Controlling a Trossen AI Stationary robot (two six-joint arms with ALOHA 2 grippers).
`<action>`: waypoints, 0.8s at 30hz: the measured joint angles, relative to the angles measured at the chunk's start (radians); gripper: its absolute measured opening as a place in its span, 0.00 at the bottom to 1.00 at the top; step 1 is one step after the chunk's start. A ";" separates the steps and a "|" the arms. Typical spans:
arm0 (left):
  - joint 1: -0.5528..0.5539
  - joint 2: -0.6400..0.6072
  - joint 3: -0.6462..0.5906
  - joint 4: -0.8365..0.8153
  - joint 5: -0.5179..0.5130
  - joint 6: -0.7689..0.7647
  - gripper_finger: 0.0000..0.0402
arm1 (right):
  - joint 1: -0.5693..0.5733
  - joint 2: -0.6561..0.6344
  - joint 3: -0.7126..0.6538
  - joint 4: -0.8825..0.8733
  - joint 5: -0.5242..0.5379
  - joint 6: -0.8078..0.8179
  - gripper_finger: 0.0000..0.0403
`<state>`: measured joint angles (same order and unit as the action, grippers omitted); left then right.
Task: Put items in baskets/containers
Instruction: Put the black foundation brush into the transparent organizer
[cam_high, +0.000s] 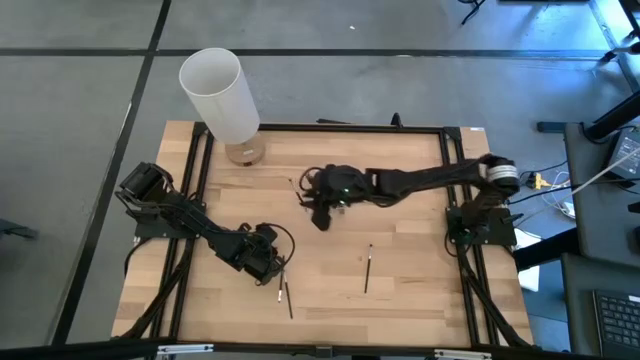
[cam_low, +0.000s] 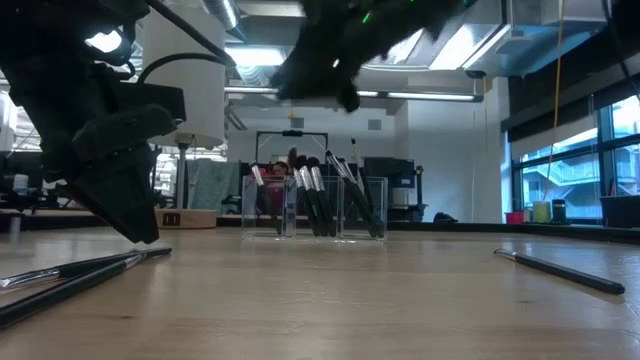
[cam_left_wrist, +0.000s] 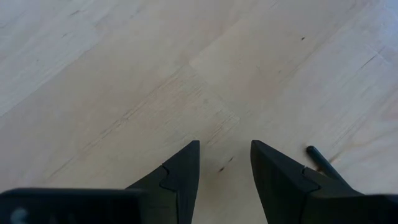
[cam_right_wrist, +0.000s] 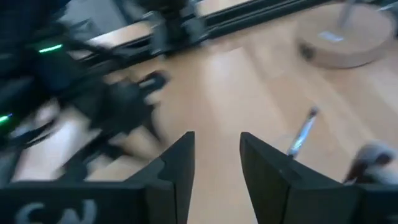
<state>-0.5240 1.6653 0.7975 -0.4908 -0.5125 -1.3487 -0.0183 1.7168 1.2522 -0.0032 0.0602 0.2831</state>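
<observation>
While it hangs above mid-counter, the right pincer (cam_right_wrist: 216, 162) has fingers parted, gripping nothing. Just beside it, probably below, stands the clear organizer (cam_low: 315, 208) with several brushes (cam_low: 312, 190) upright inside. Left pincer (cam_left_wrist: 224, 171), fingers apart and empty, sits low at the counter (cam_high: 420, 290) front-left, near two loose sticks (cam_high: 287, 296). Another stick (cam_high: 368, 270) lies front-centre. White cylinder (cam_high: 220, 95) stands at the back-left corner.

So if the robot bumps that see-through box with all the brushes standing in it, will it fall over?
Possibly. The clear organizer looks light, and its brushes lean above its rim, so it seems top-heavy. On the smooth wooden table it would more likely slide.
</observation>
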 joint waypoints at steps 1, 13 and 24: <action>0.000 0.000 0.000 0.000 0.000 0.000 0.34 | 0.013 -0.030 0.000 -0.045 -0.022 -0.002 0.31; 0.000 0.000 0.000 0.018 -0.102 0.011 0.34 | 0.286 -0.159 0.001 -0.510 -0.108 0.022 0.25; -0.007 0.000 0.000 0.025 -0.130 0.019 0.34 | 0.542 -0.108 0.000 -0.683 -0.088 0.082 0.19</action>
<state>-0.5312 1.6657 0.7975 -0.4660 -0.6424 -1.3293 0.5237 1.6093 1.2526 -0.6858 -0.0275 0.3648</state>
